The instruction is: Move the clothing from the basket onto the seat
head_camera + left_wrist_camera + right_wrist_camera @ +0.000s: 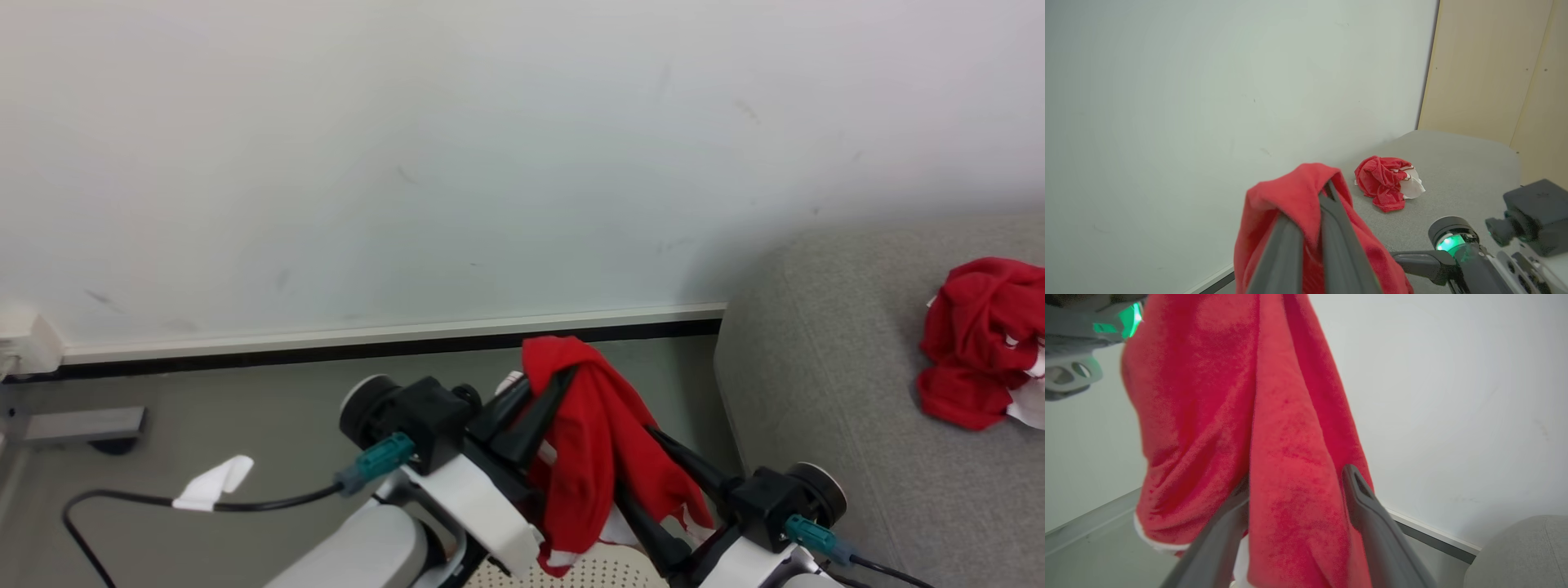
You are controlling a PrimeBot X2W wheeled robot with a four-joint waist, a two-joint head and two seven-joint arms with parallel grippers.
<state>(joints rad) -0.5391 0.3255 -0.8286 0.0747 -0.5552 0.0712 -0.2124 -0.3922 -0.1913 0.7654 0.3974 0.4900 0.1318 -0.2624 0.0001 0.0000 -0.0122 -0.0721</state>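
One bit of red clothing (600, 416) hung straight down from the left claw (545, 390), pinched tight, just left of the seat (816, 367). Right claw (1298, 479) was wide round its low part & nearer the seat.

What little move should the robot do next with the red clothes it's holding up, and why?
Probably swing the held garment rightward over the sofa. The left gripper pinches it above the basket, the right gripper straddles it, open, and a second garment already lies on the sofa.
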